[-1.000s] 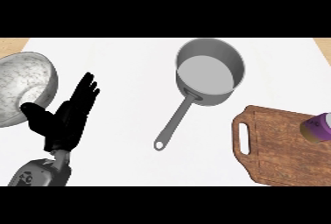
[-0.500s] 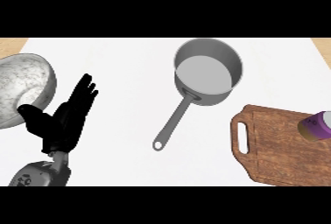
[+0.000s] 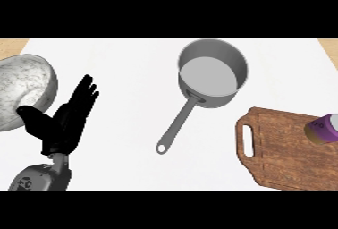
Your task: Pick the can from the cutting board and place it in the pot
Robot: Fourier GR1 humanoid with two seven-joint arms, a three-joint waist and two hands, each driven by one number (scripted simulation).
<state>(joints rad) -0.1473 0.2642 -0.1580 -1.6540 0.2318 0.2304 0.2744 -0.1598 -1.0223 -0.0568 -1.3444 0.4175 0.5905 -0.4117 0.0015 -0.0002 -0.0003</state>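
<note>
A purple can point(image 3: 323, 128) with a pale lid stands on the brown wooden cutting board point(image 3: 280, 154) at the right edge of the head view, partly cut off by the frame. The grey metal pot point(image 3: 211, 74) sits near the top middle, its long handle point(image 3: 177, 126) pointing down and left. My left hand point(image 3: 65, 123) rests at the lower left, fingers straight and pointing up, holding nothing, far from both can and pot. My right hand does not show.
A speckled grey bowl point(image 3: 23, 91) lies tilted at the left edge, just beside my left hand's thumb. The white counter top point(image 3: 125, 62) spreads between the bowl, the pot and the board.
</note>
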